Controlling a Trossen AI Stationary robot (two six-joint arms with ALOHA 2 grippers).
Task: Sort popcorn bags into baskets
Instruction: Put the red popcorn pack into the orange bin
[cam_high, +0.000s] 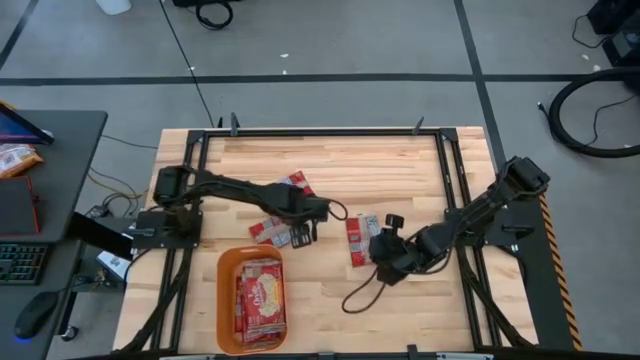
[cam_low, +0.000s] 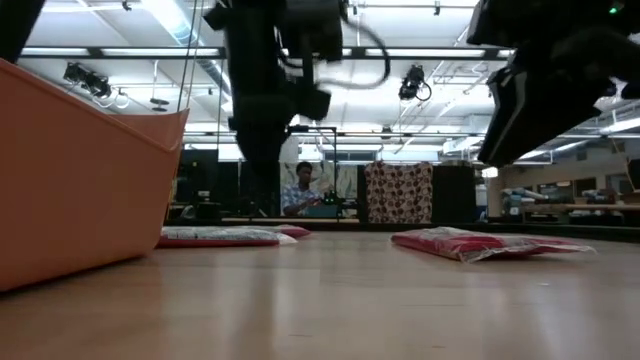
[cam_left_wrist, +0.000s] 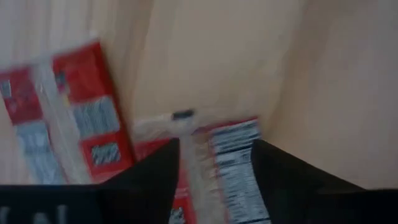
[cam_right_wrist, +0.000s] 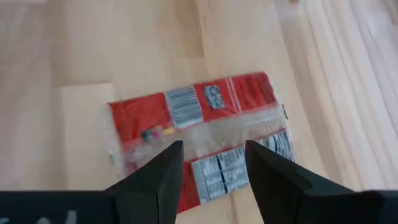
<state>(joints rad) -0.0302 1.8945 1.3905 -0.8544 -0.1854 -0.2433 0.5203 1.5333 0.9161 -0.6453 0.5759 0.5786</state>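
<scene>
Two red popcorn bags (cam_high: 280, 232) lie flat side by side on the wooden table. My left gripper (cam_high: 308, 228) hangs open over them; in the left wrist view its fingers (cam_left_wrist: 155, 168) stand on either side of one bag (cam_left_wrist: 224, 149), with the other bag (cam_left_wrist: 68, 118) beside it. Both bags show by the left arm. My right gripper (cam_high: 382, 246) is open above another flat bag (cam_high: 357, 238), which the right wrist view (cam_right_wrist: 199, 124) shows lying between the fingertips' line. The orange basket (cam_high: 226, 290) near the front edge holds several bags (cam_high: 262, 300).
Dark metal frame rails (cam_high: 450, 190) run along the table's left, right and far sides. A black cable (cam_high: 360, 295) loops on the table below my right gripper. In the low view the basket's wall (cam_low: 80, 180) stands close at the left, and a person shows far behind the table.
</scene>
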